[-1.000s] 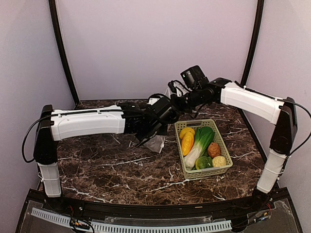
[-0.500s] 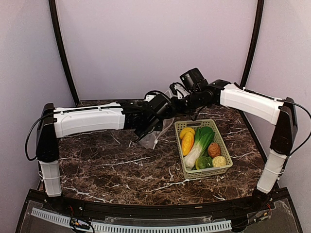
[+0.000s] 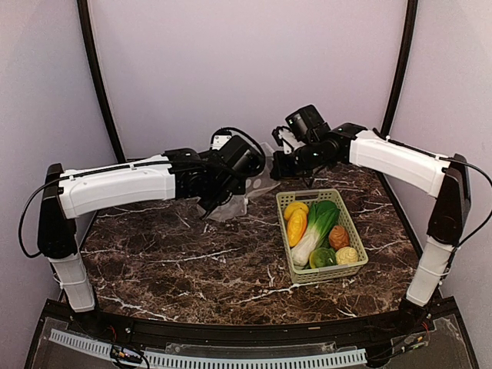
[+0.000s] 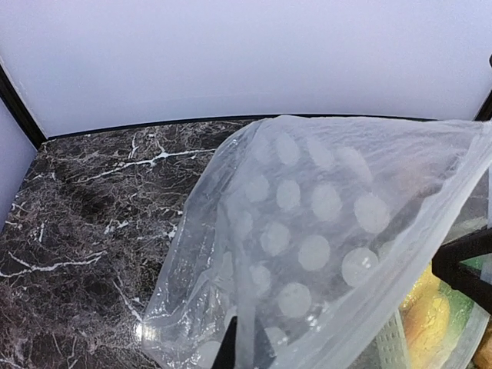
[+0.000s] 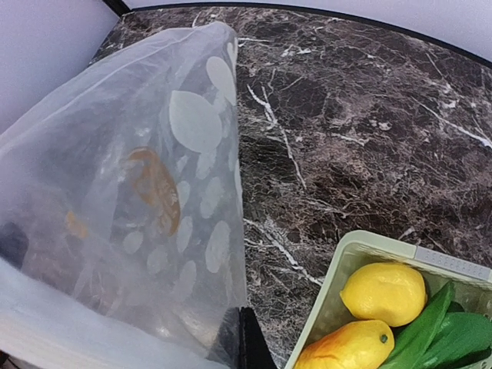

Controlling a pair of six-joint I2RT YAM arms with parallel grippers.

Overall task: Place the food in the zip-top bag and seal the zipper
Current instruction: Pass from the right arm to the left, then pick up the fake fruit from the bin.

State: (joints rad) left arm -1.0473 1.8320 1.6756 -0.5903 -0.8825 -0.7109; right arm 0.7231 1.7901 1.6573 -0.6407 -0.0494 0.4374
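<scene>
Top external view has both arms reaching to the far middle of the tabletop (image 3: pixel 192 269), with the zip-top bag (image 3: pixel 250 187) stretched between them and lifted clear of the marble, only its lower corner hanging near the surface. The left pincer (image 3: pixel 214 206) is closed on the bag's left side, and the right pincer (image 3: pixel 277 167) is closed on its right side. Each wrist view shows a thin dark fingertip (image 4: pixel 227 352) (image 5: pixel 247 342) at the bottom edge, with the dotted plastic (image 4: pixel 307 231) (image 5: pixel 138 192) rising straight from it. All the food sits in the green mesh basket (image 3: pixel 330 274), just right of the bag: two yellow pieces (image 3: pixel 297 227), the leek (image 3: pixel 315 231), the brown fruit (image 3: pixel 338 237), the green round fruit (image 3: pixel 322 257) and the pale bumpy one (image 3: pixel 347 255). The right wrist view catches the basket's corner and a lemon (image 5: pixel 384 292).
</scene>
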